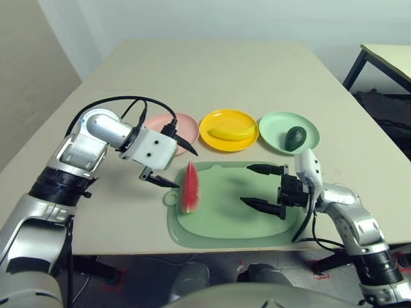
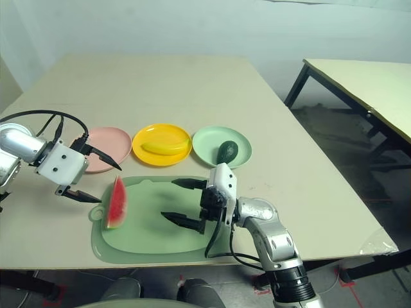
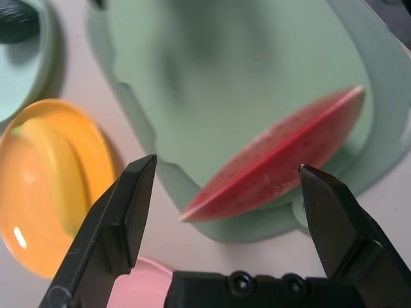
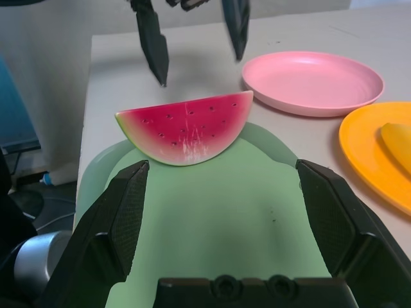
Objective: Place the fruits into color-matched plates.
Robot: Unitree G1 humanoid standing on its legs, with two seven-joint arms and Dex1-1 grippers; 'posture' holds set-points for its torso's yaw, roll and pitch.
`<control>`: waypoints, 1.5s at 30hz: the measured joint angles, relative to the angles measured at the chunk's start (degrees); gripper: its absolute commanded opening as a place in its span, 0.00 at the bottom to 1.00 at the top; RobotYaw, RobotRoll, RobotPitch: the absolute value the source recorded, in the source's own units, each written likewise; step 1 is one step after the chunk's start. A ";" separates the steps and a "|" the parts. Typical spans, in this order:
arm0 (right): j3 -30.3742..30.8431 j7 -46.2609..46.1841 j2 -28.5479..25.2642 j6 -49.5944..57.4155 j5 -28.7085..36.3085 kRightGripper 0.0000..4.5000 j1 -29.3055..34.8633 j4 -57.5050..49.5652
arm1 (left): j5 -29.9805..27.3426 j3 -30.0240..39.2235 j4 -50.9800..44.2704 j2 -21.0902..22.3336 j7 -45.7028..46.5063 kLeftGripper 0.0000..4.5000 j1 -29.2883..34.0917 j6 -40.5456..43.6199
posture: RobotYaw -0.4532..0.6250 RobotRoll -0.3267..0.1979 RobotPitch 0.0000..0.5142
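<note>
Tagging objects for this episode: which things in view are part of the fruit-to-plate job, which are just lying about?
Job:
- watermelon wedge
- banana
- avocado
- pink plate
- yellow plate
- mint plate

Not job:
- large green mat
- side table

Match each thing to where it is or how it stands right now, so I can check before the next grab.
Things:
1. Watermelon
2. Banana
3. Avocado
4. Left gripper

Places and states:
A. On the mint plate
B. Open, holding nothing
C. On the green mat
D. On the yellow plate

Pairs: 1-C, 2-D, 3-A, 4-B
</note>
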 measured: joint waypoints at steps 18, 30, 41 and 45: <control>0.02 -3.87 -0.48 -0.10 2.86 0.99 2.39 -2.20 | 7.83 -13.61 10.73 -6.13 -0.10 1.00 -8.52 -14.74 | 0.53 0.62 0.00; 0.03 -5.76 -0.91 1.22 3.46 0.99 1.67 -2.94 | 10.60 -16.09 12.06 -10.14 -0.21 1.00 -6.55 -17.24 | 0.52 0.62 0.00; 0.79 -4.59 -2.14 0.36 3.49 1.00 2.46 -3.22 | 10.42 -18.25 10.84 -9.70 -0.36 0.73 -5.83 -13.48 | 0.52 0.62 0.00; 1.71 -0.86 -4.42 -3.01 3.39 1.00 4.00 -3.22 | 9.78 -18.70 9.72 -8.43 -0.37 0.47 -5.88 -11.10 | 0.51 0.62 0.00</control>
